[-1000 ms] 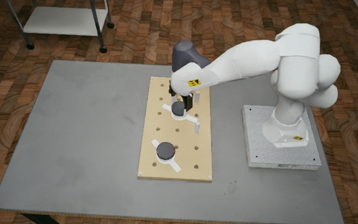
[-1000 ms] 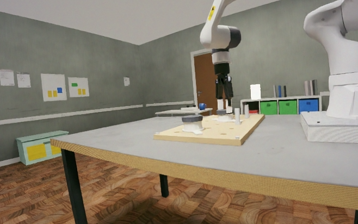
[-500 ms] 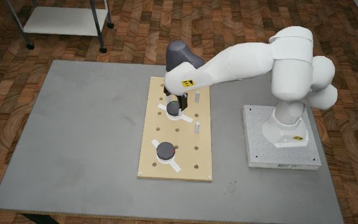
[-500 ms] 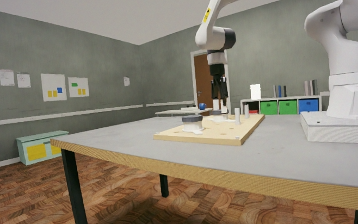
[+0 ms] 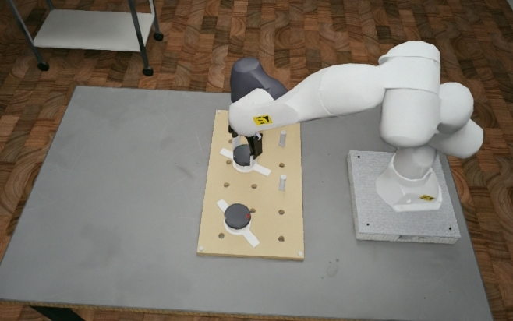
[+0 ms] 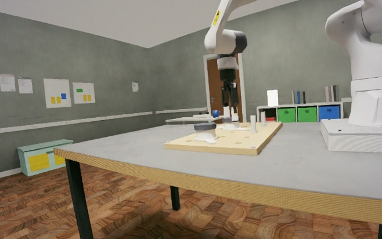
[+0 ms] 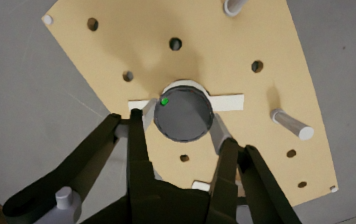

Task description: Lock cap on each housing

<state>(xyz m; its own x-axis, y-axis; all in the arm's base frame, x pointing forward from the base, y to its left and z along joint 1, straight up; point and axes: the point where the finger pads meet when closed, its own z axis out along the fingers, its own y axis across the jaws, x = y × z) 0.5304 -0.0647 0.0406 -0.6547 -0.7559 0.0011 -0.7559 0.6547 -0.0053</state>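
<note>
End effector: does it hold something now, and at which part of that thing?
The end effector is shut on the dark cap with the green dot, gripping its round side wall from two opposite sides.

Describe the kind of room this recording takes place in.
Probably an office-style lab or workshop room: grey-green walls with pinned paper sheets, a low shelf unit holding green and blue bins, a brown door, and wood parquet floor under the grey work table.

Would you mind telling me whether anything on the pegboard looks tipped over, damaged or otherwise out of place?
Nothing stands out. Both housings stand upright on the pegboard: the far housing has its cap in the gripper, the near housing carries its cap untouched. The two white pegs also stand upright.
</note>
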